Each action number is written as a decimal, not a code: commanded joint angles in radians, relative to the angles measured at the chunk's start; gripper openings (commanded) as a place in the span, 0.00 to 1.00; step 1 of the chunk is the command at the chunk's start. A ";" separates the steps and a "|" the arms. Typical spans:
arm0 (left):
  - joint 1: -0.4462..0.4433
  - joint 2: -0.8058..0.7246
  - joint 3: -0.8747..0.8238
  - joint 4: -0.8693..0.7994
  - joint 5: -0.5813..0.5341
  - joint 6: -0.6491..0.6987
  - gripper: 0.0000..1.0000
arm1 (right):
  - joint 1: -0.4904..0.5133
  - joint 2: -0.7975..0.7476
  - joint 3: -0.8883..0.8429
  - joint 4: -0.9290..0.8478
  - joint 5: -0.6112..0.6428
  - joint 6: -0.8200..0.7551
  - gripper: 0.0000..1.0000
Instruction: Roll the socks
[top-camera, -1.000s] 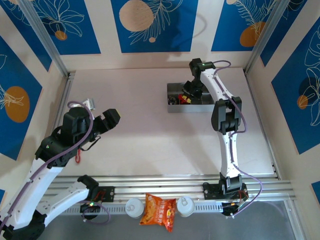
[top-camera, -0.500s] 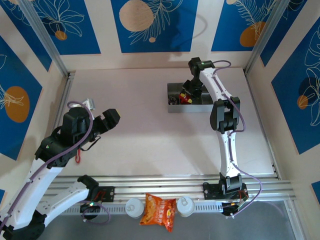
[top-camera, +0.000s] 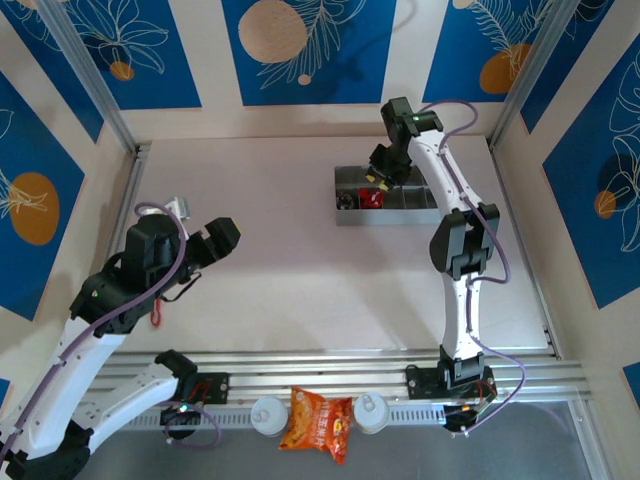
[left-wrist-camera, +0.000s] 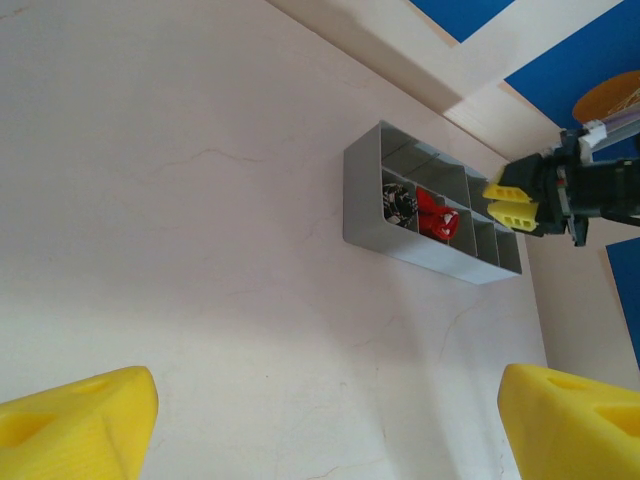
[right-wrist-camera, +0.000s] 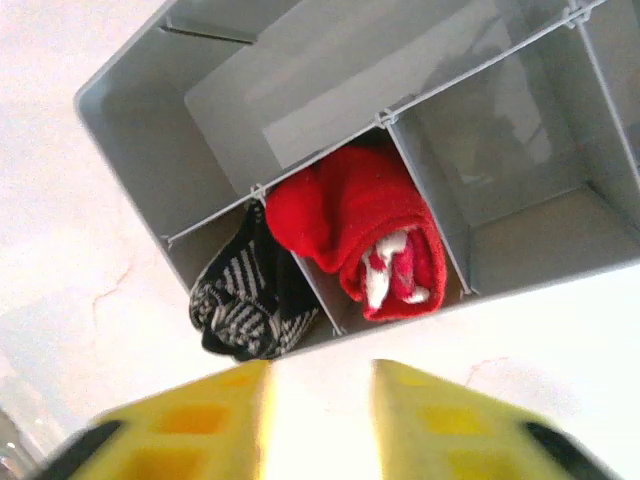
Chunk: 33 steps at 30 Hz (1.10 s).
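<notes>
Red sock (right-wrist-camera: 365, 235) and striped sock (right-wrist-camera: 245, 295) are sitting bundled in adjoining bin (right-wrist-camera: 300, 80) compartments, far right. The right pincer (right-wrist-camera: 322, 400) is hovering above, seemingly barely parted, empty; the left pincer (top-camera: 218, 240) is gaping at left.

Your divided tray (top-camera: 400, 214) sits on the table (top-camera: 270, 270), at its far right. In the tray's near row, one sock (right-wrist-camera: 245, 292) lies in the leftmost compartment and the other sock (right-wrist-camera: 350, 225) in the next one rightward. Your right hand (left-wrist-camera: 513, 202) hangs above the tray; your left hand (top-camera: 218, 238) is well apart, at the left.
</notes>
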 joint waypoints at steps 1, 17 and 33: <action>0.010 -0.005 0.004 -0.001 0.005 -0.015 0.88 | 0.001 -0.028 -0.084 0.064 0.003 -0.016 0.18; 0.010 -0.016 -0.009 -0.013 0.001 -0.031 0.88 | 0.000 0.091 -0.110 0.085 -0.010 -0.018 0.04; 0.010 -0.014 -0.009 -0.018 0.003 -0.032 0.88 | -0.020 0.195 0.039 0.124 -0.075 0.009 0.12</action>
